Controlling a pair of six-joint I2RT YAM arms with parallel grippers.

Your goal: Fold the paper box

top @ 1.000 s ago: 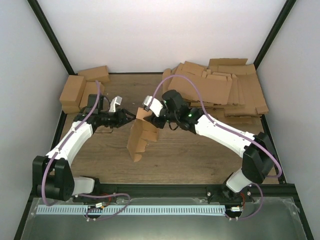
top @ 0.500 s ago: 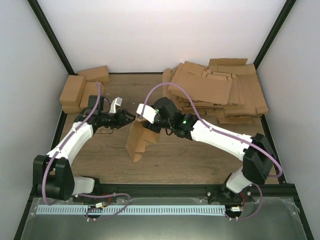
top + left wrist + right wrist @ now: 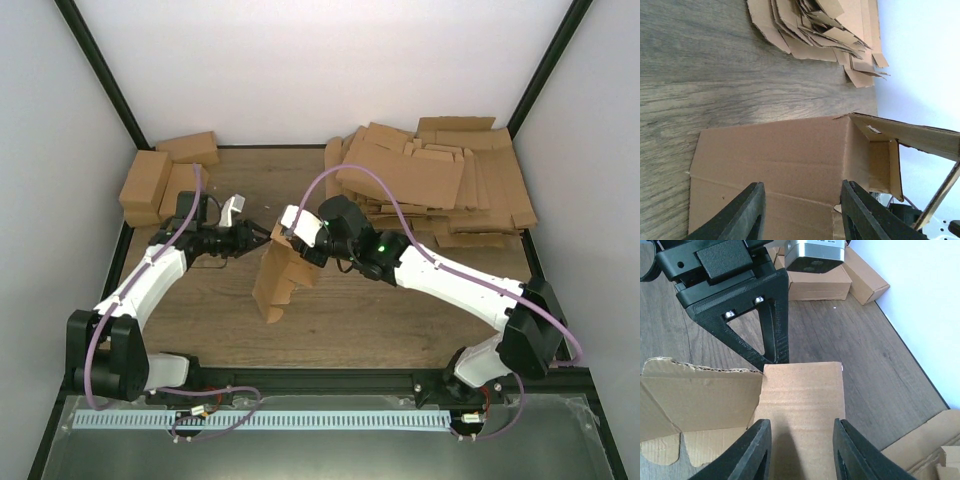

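The brown paper box (image 3: pixel 275 280) stands half-formed on the table's middle, its flaps loose. My left gripper (image 3: pixel 258 238) is open at the box's upper left. In the left wrist view the gripper (image 3: pixel 802 210) faces a broad box panel (image 3: pixel 785 155), with nothing held between the fingers. My right gripper (image 3: pixel 290 232) is open at the box's top from the right. In the right wrist view the gripper (image 3: pixel 801 450) straddles a top flap (image 3: pixel 802 395), and the left gripper's black finger (image 3: pixel 767 320) stands just beyond it.
A heap of flat cardboard blanks (image 3: pixel 440 175) fills the back right corner and shows in the left wrist view (image 3: pixel 815 25). Folded boxes (image 3: pixel 160 180) sit at the back left and show in the right wrist view (image 3: pixel 820 282). White walls ring the table.
My right arm has barely moved and its gripper has settled over the box's top flap. The left gripper and the box have barely moved.
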